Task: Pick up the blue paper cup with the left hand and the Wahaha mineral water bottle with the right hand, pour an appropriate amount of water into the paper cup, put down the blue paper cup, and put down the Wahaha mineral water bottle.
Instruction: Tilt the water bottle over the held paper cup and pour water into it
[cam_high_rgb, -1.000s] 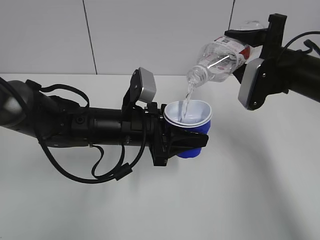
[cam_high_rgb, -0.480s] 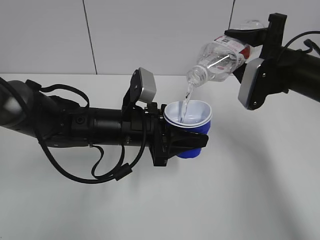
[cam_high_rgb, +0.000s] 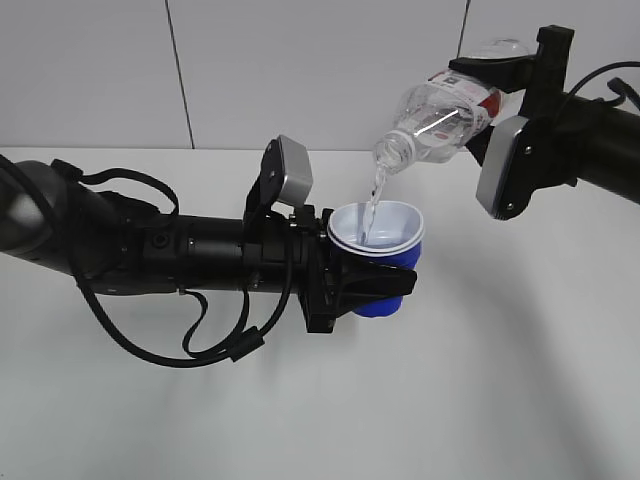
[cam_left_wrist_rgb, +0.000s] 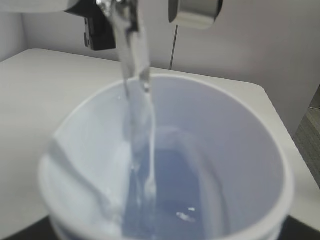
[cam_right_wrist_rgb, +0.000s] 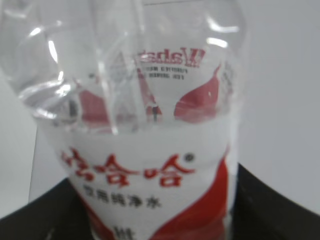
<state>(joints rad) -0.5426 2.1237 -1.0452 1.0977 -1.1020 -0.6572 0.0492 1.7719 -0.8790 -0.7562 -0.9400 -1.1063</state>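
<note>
My left gripper is shut on the blue paper cup and holds it upright above the table, mid-frame. The cup's white inside fills the left wrist view. My right gripper is shut on the Wahaha mineral water bottle and holds it tilted, neck down-left, over the cup. A thin stream of water falls from the neck into the cup and shows in the left wrist view, pooling at the bottom. The red-and-white label fills the right wrist view; the fingers there are mostly hidden.
A white table lies under both arms, with a grey panelled wall behind. The left arm's black cable loops down toward the table.
</note>
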